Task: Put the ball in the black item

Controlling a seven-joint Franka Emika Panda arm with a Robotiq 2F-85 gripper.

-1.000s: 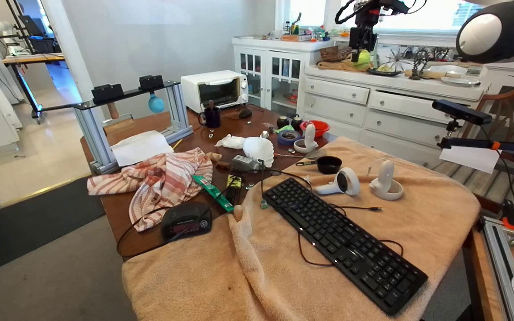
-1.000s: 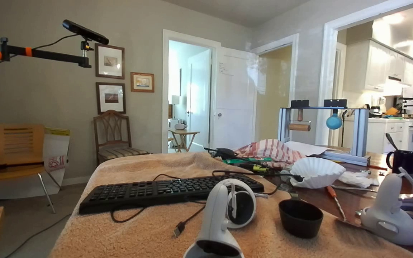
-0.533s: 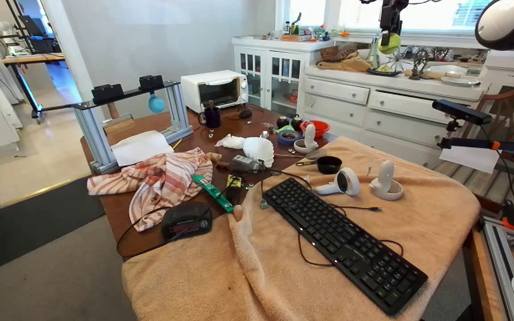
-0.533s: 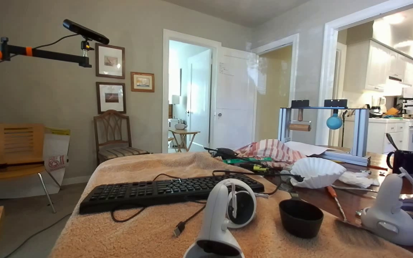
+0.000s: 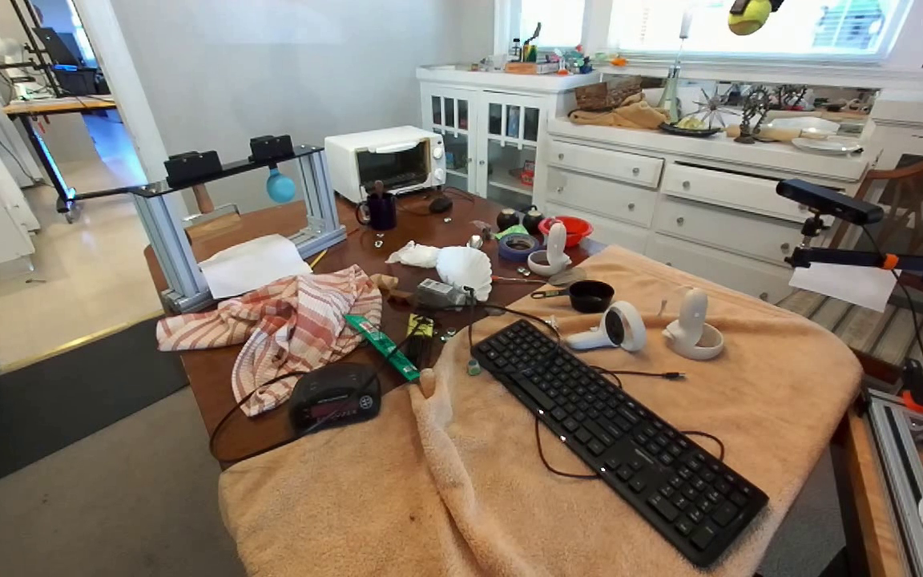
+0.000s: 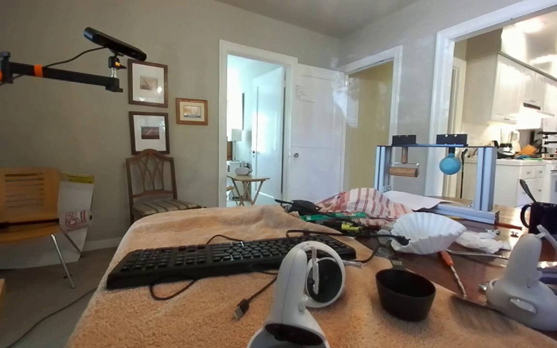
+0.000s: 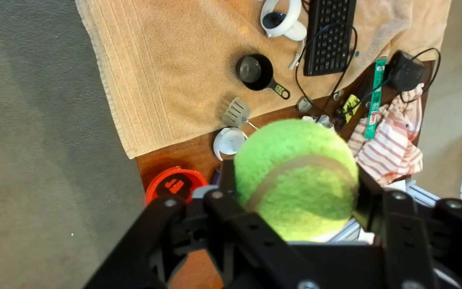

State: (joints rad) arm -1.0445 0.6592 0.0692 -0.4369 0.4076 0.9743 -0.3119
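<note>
Wrist view: print shows on the green packet point(image 7: 374, 105) and on the yellow label point(image 7: 280, 89) along the handle point(image 7: 272, 84) of the black cup point(image 7: 255, 72), too small to read. A red bowl point(image 7: 177, 170) is partly hidden behind the fingers point(image 7: 227, 176), which are spread to the width of the ball point(image 7: 295, 176) and grip it from both sides. The ball is held in the air, covering part of the surface point(image 7: 193, 156) below.

In an exterior view, the alarm clock point(image 5: 335, 397) has markings and a dim display that cannot be made out. The ball hangs high before the bright window point(image 5: 646, 32), and the fingers around it are cut off by the top edge; the black cup sits well apart, on the tan towel point(image 5: 333, 497).

In an exterior view, red print on a white sheet point(image 6: 76, 198) and handwriting on the open door point(image 6: 319, 116) are illegible. The black cup stands upright, its handle mostly hidden behind it. A white controller point(image 6: 288, 290) is cut off by the bottom edge.
</note>
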